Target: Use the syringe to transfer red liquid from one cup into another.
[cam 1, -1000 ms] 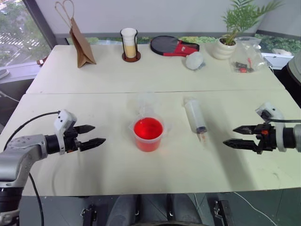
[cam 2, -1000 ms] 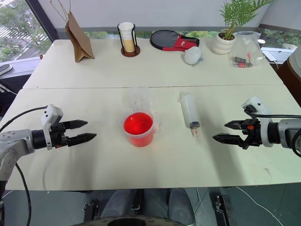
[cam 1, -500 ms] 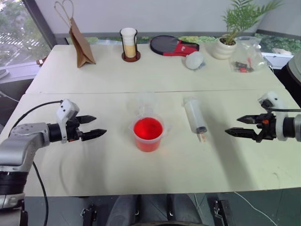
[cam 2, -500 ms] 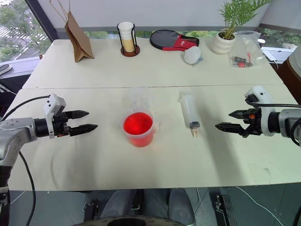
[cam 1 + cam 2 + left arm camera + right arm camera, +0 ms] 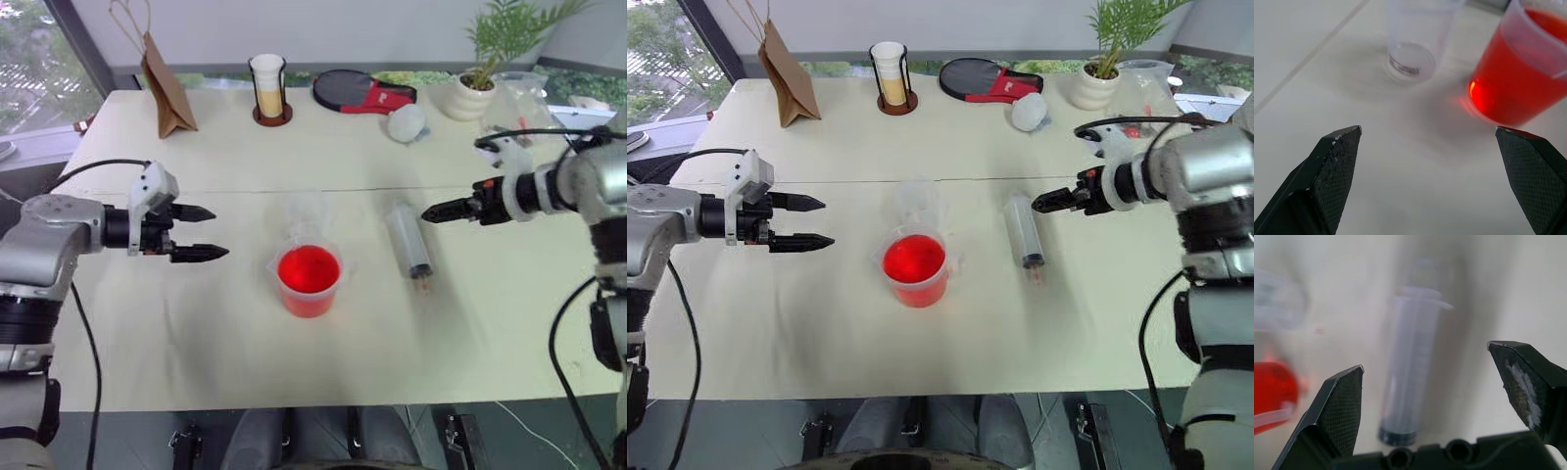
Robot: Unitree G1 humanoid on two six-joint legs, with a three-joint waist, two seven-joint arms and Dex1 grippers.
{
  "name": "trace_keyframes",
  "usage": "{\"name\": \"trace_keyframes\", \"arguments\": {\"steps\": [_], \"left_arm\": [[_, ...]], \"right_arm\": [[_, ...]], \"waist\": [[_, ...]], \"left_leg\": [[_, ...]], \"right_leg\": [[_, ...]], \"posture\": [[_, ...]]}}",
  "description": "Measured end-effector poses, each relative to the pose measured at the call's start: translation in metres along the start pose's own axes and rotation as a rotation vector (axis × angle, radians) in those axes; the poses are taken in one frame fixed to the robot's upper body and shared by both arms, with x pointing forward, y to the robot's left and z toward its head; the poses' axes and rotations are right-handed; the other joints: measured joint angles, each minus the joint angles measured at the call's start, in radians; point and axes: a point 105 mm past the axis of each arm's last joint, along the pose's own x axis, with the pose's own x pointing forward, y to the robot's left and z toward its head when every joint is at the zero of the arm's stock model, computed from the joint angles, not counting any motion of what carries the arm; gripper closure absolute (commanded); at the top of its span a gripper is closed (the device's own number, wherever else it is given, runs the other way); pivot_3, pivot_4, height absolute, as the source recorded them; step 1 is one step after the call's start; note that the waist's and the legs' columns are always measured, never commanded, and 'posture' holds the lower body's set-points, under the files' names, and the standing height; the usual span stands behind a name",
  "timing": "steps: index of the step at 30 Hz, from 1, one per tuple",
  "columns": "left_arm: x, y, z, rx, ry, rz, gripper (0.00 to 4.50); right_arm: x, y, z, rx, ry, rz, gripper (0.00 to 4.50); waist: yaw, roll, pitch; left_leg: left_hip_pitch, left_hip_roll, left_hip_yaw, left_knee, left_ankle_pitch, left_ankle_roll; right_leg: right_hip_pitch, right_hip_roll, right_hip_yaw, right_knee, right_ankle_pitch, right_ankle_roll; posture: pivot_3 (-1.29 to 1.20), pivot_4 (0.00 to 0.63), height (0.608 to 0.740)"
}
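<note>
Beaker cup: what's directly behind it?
Behind the beaker cup, which holds red liquid, stands the small clear cup, apparently empty. Its base is partly hidden by the beaker's rim.

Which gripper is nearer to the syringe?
Right. The right gripper hovers just beside the syringe, fingers open; the left gripper is to the left of the red-filled cup.

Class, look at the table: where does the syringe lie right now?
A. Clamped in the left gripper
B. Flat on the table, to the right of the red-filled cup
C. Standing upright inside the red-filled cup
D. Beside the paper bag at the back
B: the syringe lies flat on the table, right of the cup of red liquid, with no gripper touching it.
</note>
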Motion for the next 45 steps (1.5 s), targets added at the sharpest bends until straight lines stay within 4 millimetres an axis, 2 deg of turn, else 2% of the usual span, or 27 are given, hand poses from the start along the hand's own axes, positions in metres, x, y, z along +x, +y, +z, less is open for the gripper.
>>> {"name": "trace_keyframes", "arguments": {"steps": [3,7,10,16,17,18,21,23,30,32,34,37,39,40,43,45], "left_arm": [[0.005,-0.003,0.000,0.000,-0.013,-0.012,0.00],[0.011,-0.012,-0.015,-0.031,-0.005,-0.015,0.00],[0.017,-0.018,-0.021,-0.053,-0.008,-0.022,0.00],[0.014,-0.016,-0.024,-0.062,-0.012,0.021,0.00],[0.015,-0.016,-0.025,-0.066,-0.014,0.023,0.00],[0.015,-0.016,-0.025,-0.068,-0.018,0.022,0.00],[0.015,-0.015,-0.026,-0.076,-0.024,0.035,0.00],[0.015,-0.015,-0.026,-0.076,-0.025,0.038,0.00],[0.015,-0.010,-0.032,-0.103,-0.034,0.052,0.00],[0.014,-0.004,-0.031,-0.103,-0.038,0.065,0.00],[0.012,0.002,-0.027,-0.097,-0.049,0.077,0.00],[0.012,0.009,-0.020,-0.097,-0.075,0.085,0.00],[0.012,0.015,-0.015,-0.099,-0.094,0.086,0.00],[0.013,0.021,-0.009,-0.094,-0.109,0.088,0.00],[0.011,0.030,0.005,-0.070,-0.130,0.096,0.00],[0.010,0.036,0.018,-0.049,-0.154,0.095,0.00]], "right_arm": [[0.011,0.000,0.005,-0.006,0.049,0.004,0.03],[0.024,0.001,0.007,-0.011,0.107,0.011,0.03],[0.038,0.003,-0.001,-0.026,0.166,0.019,0.03],[0.058,0.007,-0.008,-0.059,0.222,0.021,0.03],[0.059,0.005,-0.008,-0.076,0.222,0.008,0.56],[0.060,0.003,-0.008,-0.084,0.222,-0.005,0.80],[0.065,-0.001,-0.007,-0.114,0.217,-0.048,2.38],[0.066,-0.002,-0.008,-0.119,0.217,-0.054,3.00],[0.066,-0.003,-0.008,-0.052,0.180,-0.046,3.02],[0.061,-0.010,-0.007,-0.016,0.130,-0.045,3.02],[0.051,-0.014,0.005,-0.022,0.037,-0.034,3.02],[0.015,-0.004,0.049,-0.132,-0.223,0.040,3.02],[-0.013,0.019,0.080,-0.261,-0.448,0.124,3.02],[-0.033,0.038,0.092,-0.346,-0.607,0.189,3.02],[-0.056,0.075,0.096,-0.425,-0.842,0.332,3.02],[-0.059,0.097,0.089,-0.431,-0.955,0.417,3.02]], "waist": [[-0.001,0.000,0.000],[-0.004,0.000,0.000],[-0.001,0.000,0.000],[-0.002,0.000,0.000],[-0.003,0.000,0.000],[-0.003,0.000,0.000],[-0.004,0.000,0.000],[-0.004,0.000,0.000],[-0.002,0.000,0.000],[0.001,0.000,0.000],[0.000,0.000,0.000],[0.000,0.001,0.001],[-0.003,0.001,0.001],[-0.001,0.000,0.001],[0.002,0.000,0.000],[0.003,0.000,0.000]], "left_leg": [[-0.002,0.000,0.001,0.001,0.000,0.000],[-0.001,0.000,0.001,0.002,0.001,0.000],[-0.001,0.001,0.000,0.003,0.001,0.000],[0.000,0.001,-0.001,0.003,0.002,-0.002],[0.002,0.001,-0.001,0.003,0.002,-0.002],[0.003,0.001,-0.001,0.003,0.002,-0.002],[0.007,0.001,-0.001,0.003,0.002,-0.002],[0.010,0.001,-0.001,0.002,0.002,-0.002],[0.011,0.003,-0.002,0.002,0.002,-0.002],[0.011,0.003,-0.002,0.002,0.003,-0.004],[0.010,0.003,-0.002,0.002,0.005,-0.007],[0.010,0.003,-0.002,0.001,0.005,-0.007],[0.010,0.005,-0.002,0.000,0.005,-0.007],[0.010,0.005,-0.002,0.000,0.005,-0.006],[0.010,0.006,-0.002,0.001,0.004,-0.005],[0.010,0.005,-0.002,0.002,0.003,-0.003]], "right_leg": [[-0.001,0.001,-0.001,0.001,0.000,0.000],[-0.001,0.002,-0.001,0.002,0.000,0.001],[-0.001,0.005,-0.001,0.004,0.001,0.001],[-0.001,0.006,-0.001,0.009,0.001,0.001],[0.000,0.006,-0.001,0.011,0.001,0.001],[0.000,0.006,-0.001,0.013,0.001,0.001],[0.002,0.006,-0.001,0.014,0.001,0.001],[0.004,0.006,0.000,0.014,0.001,0.001],[0.005,0.008,0.000,0.015,0.001,0.001],[0.004,0.008,0.000,0.015,0.001,0.001],[0.003,0.008,0.000,0.015,0.001,0.001],[0.002,0.008,0.000,0.015,0.001,0.001],[0.002,0.009,0.000,0.016,0.001,0.002],[0.002,0.010,-0.001,0.016,0.001,0.002],[0.003,0.010,-0.001,0.016,0.001,0.002],[0.003,0.010,-0.001,0.017,0.001,0.002]], "posture": [[0.00,0.150,0.740],[0.00,0.150,0.740],[0.00,0.150,0.740],[0.00,0.150,0.740],[0.00,0.150,0.740],[0.00,0.150,0.740],[0.00,0.150,0.740],[0.00,0.150,0.740],[0.00,0.150,0.740],[0.00,0.150,0.740],[0.00,0.150,0.740],[0.00,0.150,0.740],[0.00,0.150,0.740],[0.00,0.150,0.740],[0.00,0.150,0.740],[0.00,0.150,0.740]]}}
